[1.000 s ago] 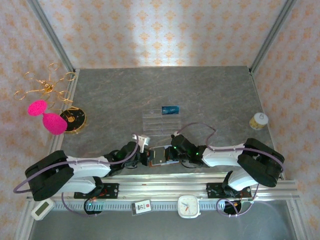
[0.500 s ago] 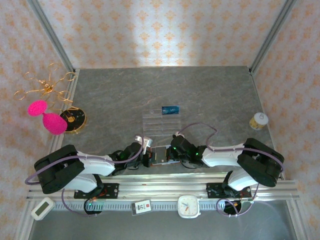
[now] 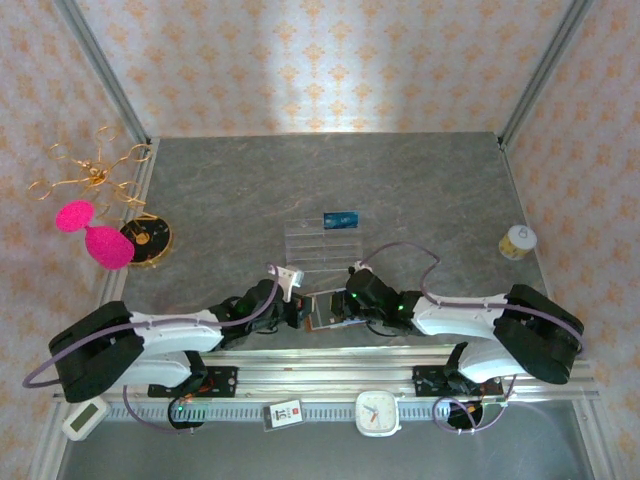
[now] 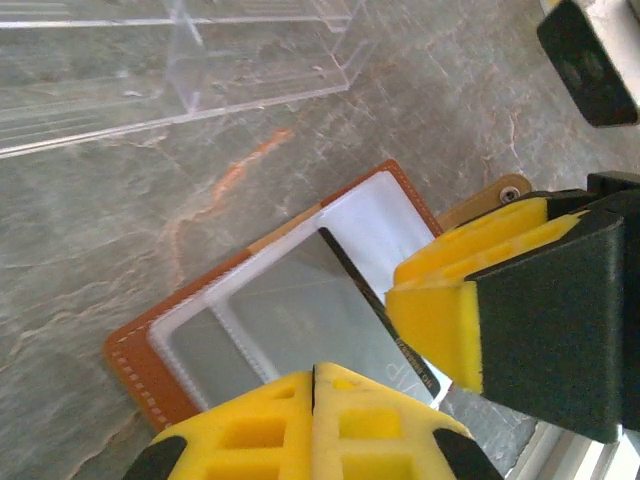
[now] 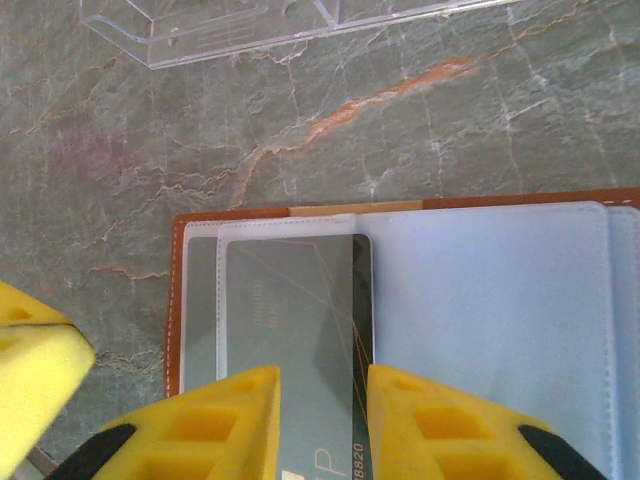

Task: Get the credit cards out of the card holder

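Note:
The brown card holder (image 3: pixel 320 312) lies open near the table's front edge, between both grippers. Its leather border (image 5: pixel 178 300) frames pale inner pockets. A black credit card (image 5: pixel 295 330) with pale markings sits in the left pocket, its right edge poking out. My right gripper (image 5: pixel 322 425) hovers over that card's near end, jaws apart, nothing pinched. My left gripper (image 4: pixel 315 395) is shut, pads pressed together at the card holder's (image 4: pixel 135 360) near edge, with the black card (image 4: pixel 300 320) just beyond. The right gripper's fingers (image 4: pixel 440 330) show beside it. A blue credit card (image 3: pixel 341 219) rests in the clear tray.
The clear plastic tray (image 3: pixel 310 245) stands just beyond the card holder. A black and gold disc (image 3: pixel 147 237), a pink object (image 3: pixel 105 243) and a gold wire ornament (image 3: pixel 92 172) sit at the left. A small pale cup (image 3: pixel 517 241) is far right. A metal rail (image 3: pixel 330 375) runs along the front.
The right gripper's jaws have parted over the black card, and its arm has shifted slightly right. The left arm swung and came back, its gripper staying shut at the card holder.

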